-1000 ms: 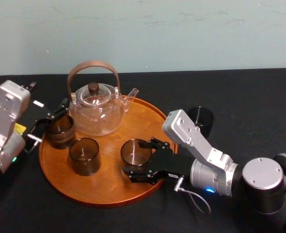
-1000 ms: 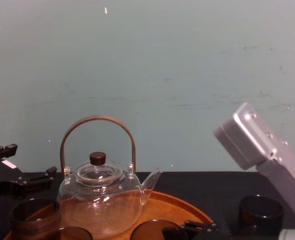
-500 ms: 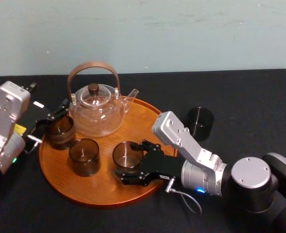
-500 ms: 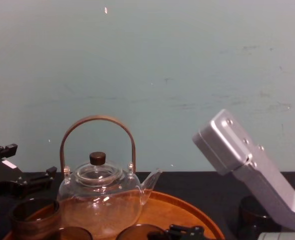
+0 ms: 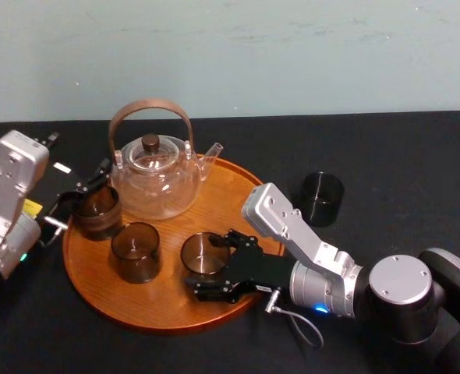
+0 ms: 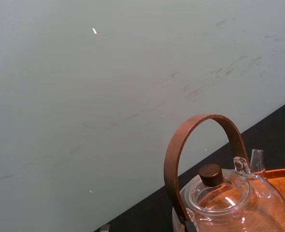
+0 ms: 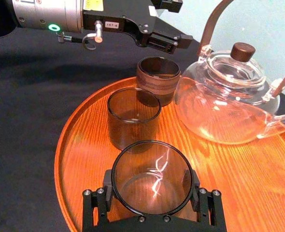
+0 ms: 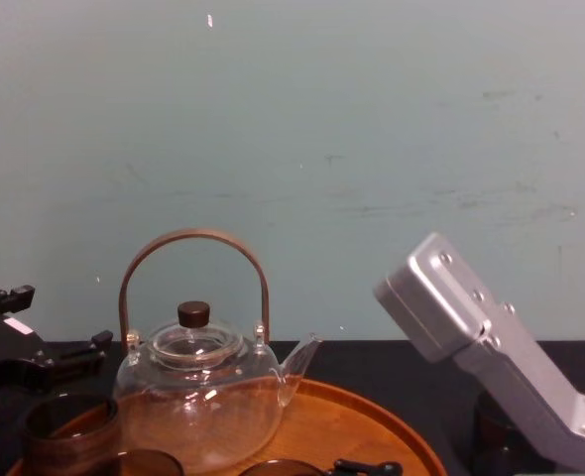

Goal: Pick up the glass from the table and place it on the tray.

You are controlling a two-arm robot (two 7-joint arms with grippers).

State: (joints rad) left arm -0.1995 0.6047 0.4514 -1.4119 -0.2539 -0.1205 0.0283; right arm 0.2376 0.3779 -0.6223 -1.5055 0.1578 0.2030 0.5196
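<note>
The right hand (image 5: 212, 263) seems clamped on the glass (image 5: 205, 253), low over the middle of the tray (image 5: 238, 191). Letting go before it seats could tip it against the neighbouring glass (image 5: 136, 251). The left hand (image 5: 80, 195) idles, fingers apart, at the tray's left rim.

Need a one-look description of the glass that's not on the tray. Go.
Start at the round wooden tray on the black table, then look past its rim on the robot's right. A dark glass stands there alone, behind the right arm. Two cups and the gripped glass in the right gripper are over the wood; this one is off it, untouched.
</note>
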